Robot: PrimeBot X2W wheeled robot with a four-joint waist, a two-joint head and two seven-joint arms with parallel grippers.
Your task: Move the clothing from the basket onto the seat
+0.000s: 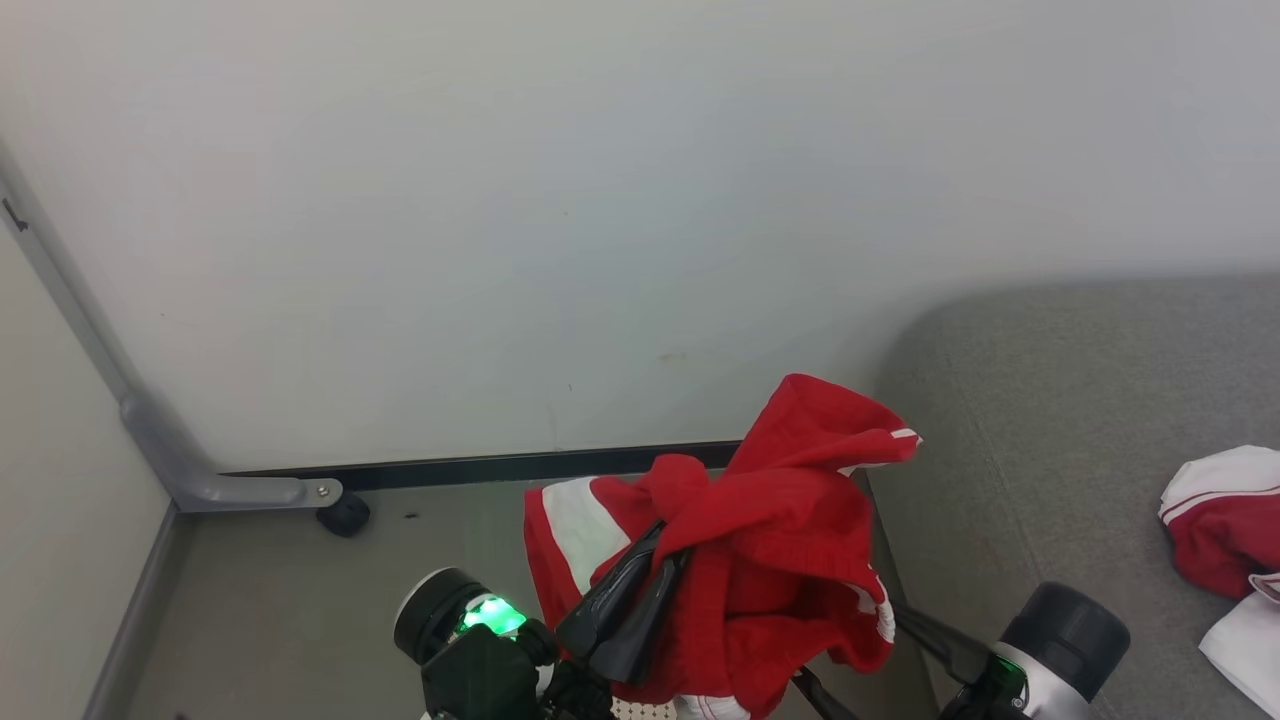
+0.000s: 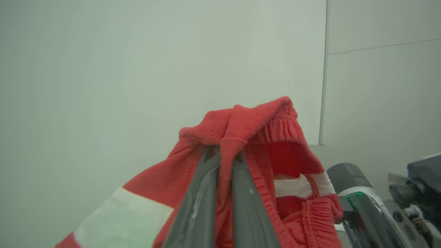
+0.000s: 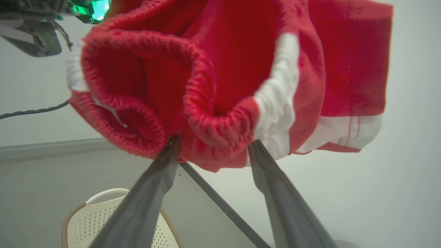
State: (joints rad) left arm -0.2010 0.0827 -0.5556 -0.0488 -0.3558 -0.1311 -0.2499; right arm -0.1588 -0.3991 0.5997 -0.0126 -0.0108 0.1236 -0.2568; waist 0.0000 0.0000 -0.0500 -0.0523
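The left gripper (image 1: 668, 548), clamped on a fold of the limp, light red shorts (image 1: 790, 530), hangs them above the basket (image 3: 113, 220) by the left edge of the seat (image 1: 1050, 420), while the right gripper (image 3: 213, 143), fingers apart, meets the elastic waistband, likely the surest hold.

One red garment (image 1: 760, 540) is up in the air. A second red-and-white garment (image 1: 1225, 520) lies on the one grey seat (image 1: 1080, 420), and a white piece (image 1: 1245, 640) beside it may be a third or part of the second; I cannot tell. There is one cream basket (image 3: 103, 220). I count two grippers of my own, my left gripper (image 1: 668, 548) and my right gripper (image 3: 213, 143), with two dark fingers each. One black caster wheel (image 1: 345, 515) sits under one grey metal foot (image 1: 240, 490).
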